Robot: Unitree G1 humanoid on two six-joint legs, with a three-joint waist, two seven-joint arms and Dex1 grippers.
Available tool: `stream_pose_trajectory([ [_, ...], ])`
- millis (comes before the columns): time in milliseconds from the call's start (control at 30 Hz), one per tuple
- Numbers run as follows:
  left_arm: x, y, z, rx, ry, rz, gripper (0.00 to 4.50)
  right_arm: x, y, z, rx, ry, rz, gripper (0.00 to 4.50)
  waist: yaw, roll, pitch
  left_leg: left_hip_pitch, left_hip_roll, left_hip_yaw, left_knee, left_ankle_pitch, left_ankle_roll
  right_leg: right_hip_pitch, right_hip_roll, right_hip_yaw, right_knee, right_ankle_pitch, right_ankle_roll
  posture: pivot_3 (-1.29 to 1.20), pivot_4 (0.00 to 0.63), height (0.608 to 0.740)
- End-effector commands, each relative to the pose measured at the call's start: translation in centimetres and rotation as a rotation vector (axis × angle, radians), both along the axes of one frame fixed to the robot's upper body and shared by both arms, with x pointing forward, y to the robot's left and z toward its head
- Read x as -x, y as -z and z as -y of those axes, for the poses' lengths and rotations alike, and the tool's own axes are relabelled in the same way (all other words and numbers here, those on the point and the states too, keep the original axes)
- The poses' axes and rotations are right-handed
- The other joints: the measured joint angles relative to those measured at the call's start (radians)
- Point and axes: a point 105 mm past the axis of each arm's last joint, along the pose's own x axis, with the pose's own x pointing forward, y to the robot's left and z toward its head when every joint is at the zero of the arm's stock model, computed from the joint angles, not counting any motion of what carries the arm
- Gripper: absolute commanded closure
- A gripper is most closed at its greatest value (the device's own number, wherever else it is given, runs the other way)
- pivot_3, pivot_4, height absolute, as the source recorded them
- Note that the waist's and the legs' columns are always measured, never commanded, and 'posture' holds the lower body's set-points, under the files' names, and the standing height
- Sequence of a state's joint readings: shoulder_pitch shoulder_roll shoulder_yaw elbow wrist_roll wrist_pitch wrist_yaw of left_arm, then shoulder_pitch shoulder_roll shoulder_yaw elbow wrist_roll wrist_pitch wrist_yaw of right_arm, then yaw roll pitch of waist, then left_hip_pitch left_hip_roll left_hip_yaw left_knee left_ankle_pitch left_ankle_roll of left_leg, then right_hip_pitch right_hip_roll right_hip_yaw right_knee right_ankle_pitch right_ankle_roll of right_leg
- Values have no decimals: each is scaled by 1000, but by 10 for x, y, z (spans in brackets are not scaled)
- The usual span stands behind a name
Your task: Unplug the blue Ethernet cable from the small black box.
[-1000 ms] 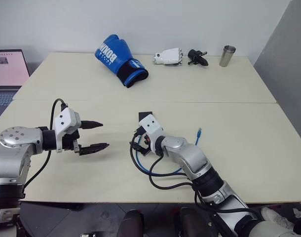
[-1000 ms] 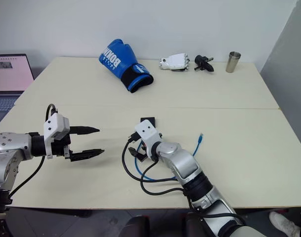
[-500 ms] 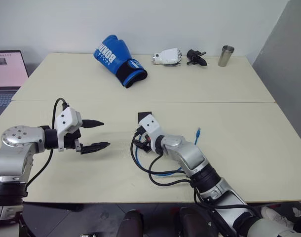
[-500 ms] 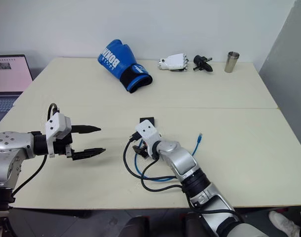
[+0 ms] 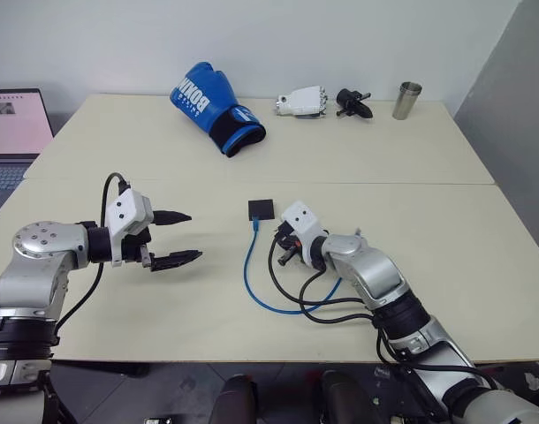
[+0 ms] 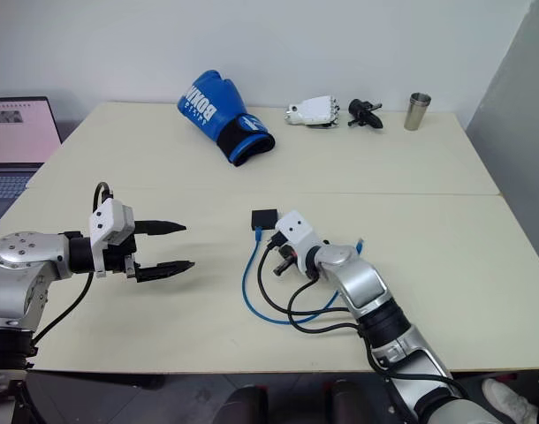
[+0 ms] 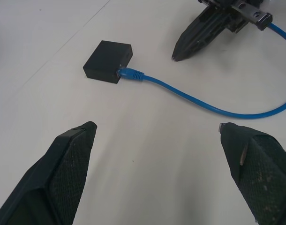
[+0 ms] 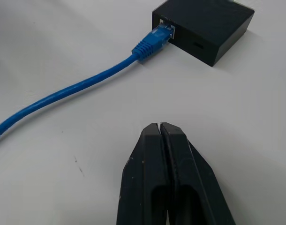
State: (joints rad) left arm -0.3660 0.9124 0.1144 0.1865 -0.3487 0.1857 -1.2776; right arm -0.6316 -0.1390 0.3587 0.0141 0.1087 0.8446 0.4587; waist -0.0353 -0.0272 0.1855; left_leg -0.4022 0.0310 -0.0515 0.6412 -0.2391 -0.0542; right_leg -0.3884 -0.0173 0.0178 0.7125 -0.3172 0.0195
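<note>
Right wrist view: the blue Ethernet cable (image 8: pixel 86 82) is seen with its plug seated in the port on the edge of the small black box (image 8: pixel 204 26). No gap is visible between plug and port, so the cable is judged not yet unplugged.

The box lies flat on the table (image 5: pixel 411 168), near the middle. From the port the cable is run toward the robot, curved round in a loop, and passed under the right arm; its free end is partly visible just beyond the right forearm.

Right claw (image 8: pixel 161 129): fingers pressed together, nothing between them. It is held just above the table, near the plug but clear of it, pointed roughly at the plug and box. No contact with cable or box is seen.

Left claw (image 5: pixel 179 237): fingers spread wide, nothing held. It is held well apart from the box, on the robot's left, aimed toward it. In the left wrist view both box and plug are framed between the fingers (image 7: pixel 63 173).

Progress, as judged: nothing done on the task proper. Left to do: box to be steadied, plug to be gripped, latch tab probably to be pressed, plug to be pulled straight out. The shut right claw would need to be reopened first.

Background items at the far edge of the table are not involved.
</note>
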Motion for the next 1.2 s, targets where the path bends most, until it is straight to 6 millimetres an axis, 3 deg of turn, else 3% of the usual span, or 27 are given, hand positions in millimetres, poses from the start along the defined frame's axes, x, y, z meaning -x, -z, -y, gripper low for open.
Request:
stream_pose_trajectory([
  [33, -1, -10, 0, 0, 7, 41, 0, 14, -36, -9, -111, -84, 66, 3830, -1, 0, 0, 0, 0, 0, 0, 0, 0, 0, 0, 0, 0, 0, 0, 0, 150, 740],
  [100, -1, -10, -1, 0, 4, 41, 0, 24, -37, -23, -170, -137, 4, 3244, -3, 0, 0, 0, 0, 0, 0, 0, 0, 0, 0, 0, 0, 0, 0, 0, 150, 740],
  [233, -1, -9, -1, 0, -1, 40, 0, 28, -29, -37, -219, -135, -106, 2519, -9, 0, 0, 0, 1, 0, 0, 0, 0, 0, 1, 0, 0, 0, 0, 0, 150, 740],
  [367, 0, -12, -6, -3, -13, 39, 0, 10, -9, -45, -215, -21, -185, 1656, -10, 0, 0, 0, 1, 0, 0, 0, 0, 0, 1, 0, 0, 0, 0, 0, 150, 740],
  [567, 1, -13, -13, -28, -28, 36, 0, 1, -1, -56, -217, 12, -235, 1656, -13, 0, 0, 0, 1, 0, 0, 0, 0, 0, 1, 0, 0, 0, 0, 0, 150, 740],
  [867, -1, -18, -14, -30, -39, 50, 0, 13, -11, -87, -281, -92, -305, 1656, -20, 0, 0, 1, 1, 0, -1, 0, 0, 0, 1, 0, 0, 0, 0, 0, 150, 740],
  [967, -2, -19, -13, -30, -36, 52, 0, 10, -8, -87, -287, -78, -316, 2124, -21, 0, 0, 1, 1, 0, -1, 0, 0, 0, 1, 0, 0, 0, 0, 0, 150, 740],
  [1200, -3, -19, -13, -28, -35, 51, 0, 8, -6, -87, -306, -59, -347, 3771, -21, 0, 0, 1, 1, 0, -1, 0, 0, 0, 1, 1, 0, 0, 0, 0, 150, 740],
])
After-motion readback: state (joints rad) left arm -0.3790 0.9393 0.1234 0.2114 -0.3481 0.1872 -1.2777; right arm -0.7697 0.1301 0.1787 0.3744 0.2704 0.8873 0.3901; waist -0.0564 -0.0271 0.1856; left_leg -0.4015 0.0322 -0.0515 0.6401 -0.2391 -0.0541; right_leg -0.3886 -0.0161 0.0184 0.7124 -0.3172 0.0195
